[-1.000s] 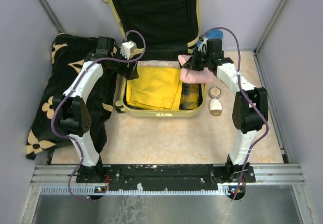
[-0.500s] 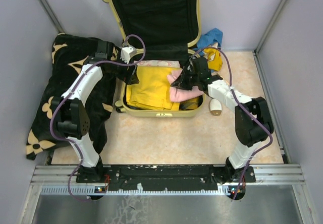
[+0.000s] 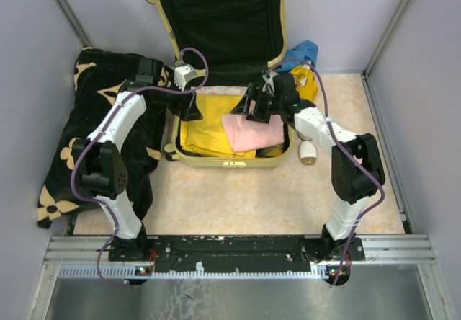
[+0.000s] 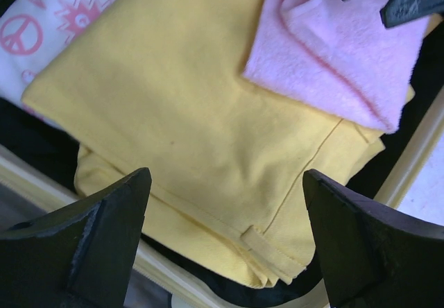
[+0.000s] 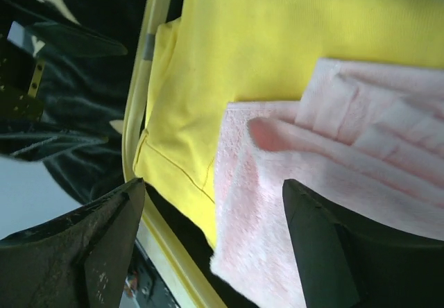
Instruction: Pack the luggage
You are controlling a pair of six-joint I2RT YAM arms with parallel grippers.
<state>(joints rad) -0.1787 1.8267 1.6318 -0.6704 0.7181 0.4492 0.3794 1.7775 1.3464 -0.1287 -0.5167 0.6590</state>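
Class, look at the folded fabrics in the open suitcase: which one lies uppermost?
The pink towel: it rests over the right side of the yellow garment, directly under the open right gripper. The white peace-sign cloth only peeks out at the far edge.

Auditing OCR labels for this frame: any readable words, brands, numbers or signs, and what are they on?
Words, brands, numbers: none readable in any view.
Sign, no lettering: pink peace symbol, printed on the white patterned cloth inside the pale-yellow hard-shell suitcase.
Small mark on the suitcase's near rim: too small to read.
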